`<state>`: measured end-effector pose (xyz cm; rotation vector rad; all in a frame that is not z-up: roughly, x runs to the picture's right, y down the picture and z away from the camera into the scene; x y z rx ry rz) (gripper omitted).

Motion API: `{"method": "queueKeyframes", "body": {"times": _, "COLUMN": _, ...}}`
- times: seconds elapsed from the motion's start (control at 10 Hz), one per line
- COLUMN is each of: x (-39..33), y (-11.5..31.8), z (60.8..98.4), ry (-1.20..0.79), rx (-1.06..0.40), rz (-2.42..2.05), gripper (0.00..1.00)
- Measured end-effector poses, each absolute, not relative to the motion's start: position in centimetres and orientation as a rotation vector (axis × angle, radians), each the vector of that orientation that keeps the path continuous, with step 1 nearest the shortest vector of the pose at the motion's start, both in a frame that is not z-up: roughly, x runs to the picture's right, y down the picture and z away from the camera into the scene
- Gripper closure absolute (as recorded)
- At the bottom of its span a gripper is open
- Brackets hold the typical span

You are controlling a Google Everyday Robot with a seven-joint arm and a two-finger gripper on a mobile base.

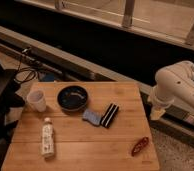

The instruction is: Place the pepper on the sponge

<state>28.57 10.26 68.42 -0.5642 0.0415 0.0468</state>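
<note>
Pepper [140, 146] sits alone near the table's [90, 155] front right corner, well apart from the sponge [91, 117].

The gripper [157, 112] hangs off the table's right edge, above and behind the pepper; whether it is open or closed, I cannot tell. The sponge lies mid-table, touching the black striped block [109, 115], in front of the bowl [72, 97]. That pepper looks light, glossy and likely slippery, so I'd say grip it across its narrow middle, gently. The sponge looks soft and small, so a rounded pepper could roll off it.
</note>
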Motion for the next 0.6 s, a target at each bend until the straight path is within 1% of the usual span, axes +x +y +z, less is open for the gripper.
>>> {"method": "queueKeyframes", "body": {"times": 0.6, "x": 28.57, "y": 9.86, "z": 68.00, "ry": 0.042, "rx": -0.563, "rz": 0.047, "gripper": 0.35}}
